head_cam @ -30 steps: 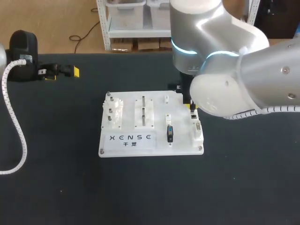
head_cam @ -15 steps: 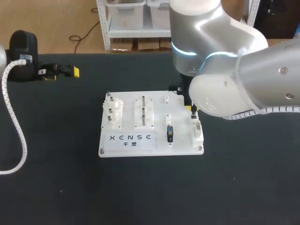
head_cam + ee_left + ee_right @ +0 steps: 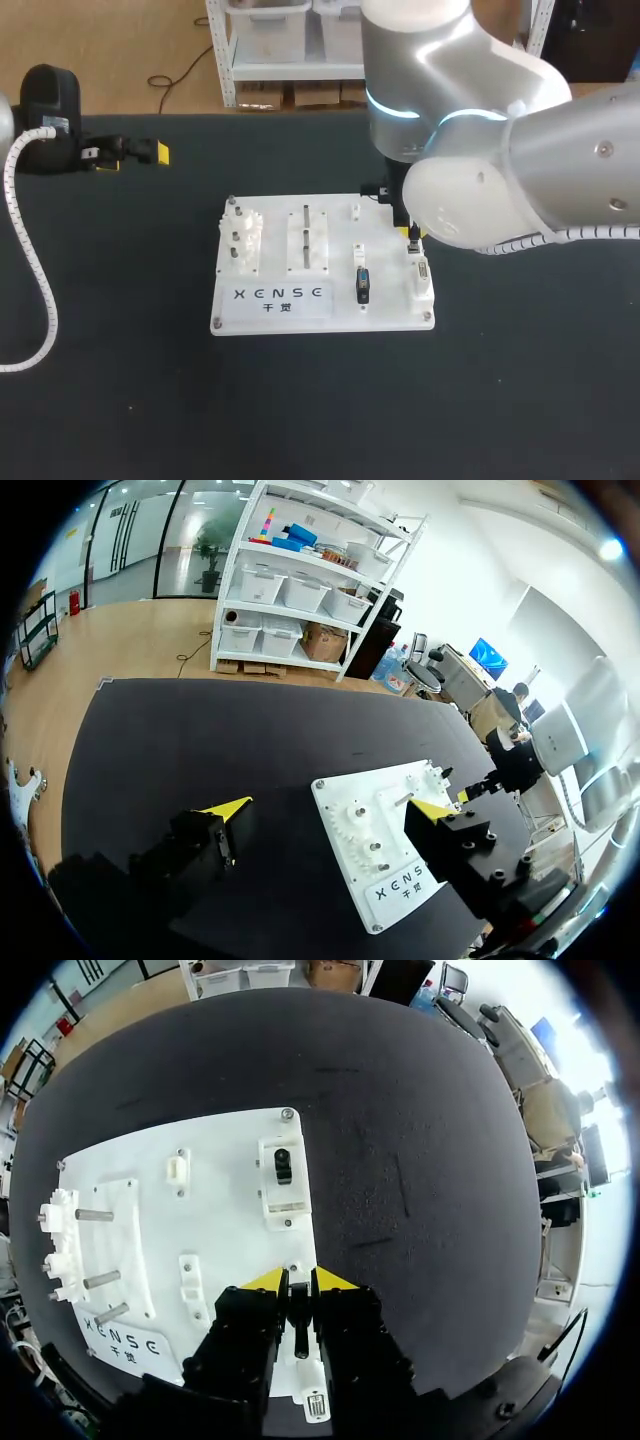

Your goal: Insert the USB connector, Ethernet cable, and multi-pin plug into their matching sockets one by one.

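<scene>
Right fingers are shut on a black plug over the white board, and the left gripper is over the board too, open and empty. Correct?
No. The head view shows the left gripper off the white board, at the far left of the table, open and empty. The right gripper is indeed shut on the black plug over the board.
</scene>
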